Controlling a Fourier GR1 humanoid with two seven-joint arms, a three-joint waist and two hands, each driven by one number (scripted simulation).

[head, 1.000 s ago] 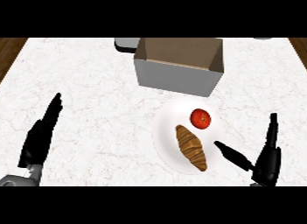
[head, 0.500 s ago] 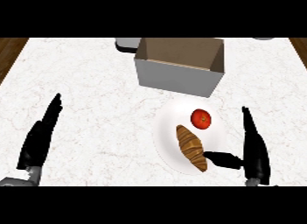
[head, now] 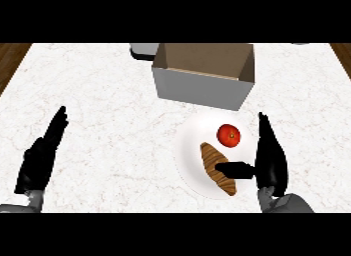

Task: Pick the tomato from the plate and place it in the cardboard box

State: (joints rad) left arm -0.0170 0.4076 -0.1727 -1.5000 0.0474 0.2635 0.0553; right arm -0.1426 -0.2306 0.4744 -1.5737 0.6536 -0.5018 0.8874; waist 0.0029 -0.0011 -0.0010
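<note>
One tomato [head: 229, 135] lies on the single white plate [head: 191, 150], just to the left of the right hand [head: 269, 161] and level with its straightened fingers; it is not held. That hand is open, fingers stretched out toward the far side of the counter, standing along the plate's right rim, with its thumb pointing left over the plate and crossing one croissant [head: 218, 167], which lies lengthwise on the plate's near half, just nearer than the tomato. Whether the thumb touches the croissant cannot be told. One cardboard box [head: 204, 74] stands open-topped beyond the plate, ahead of the right hand's fingertips and a little to their left, well apart from the hand and close to the plate's far rim. The left hand [head: 41, 156] is open too, fingers straight, resting over the white marble counter [head: 104, 110] well to the left of the plate, holding nothing. One grey object [head: 144, 50] shows partly behind the box's left far corner; what it is cannot be told.
</note>
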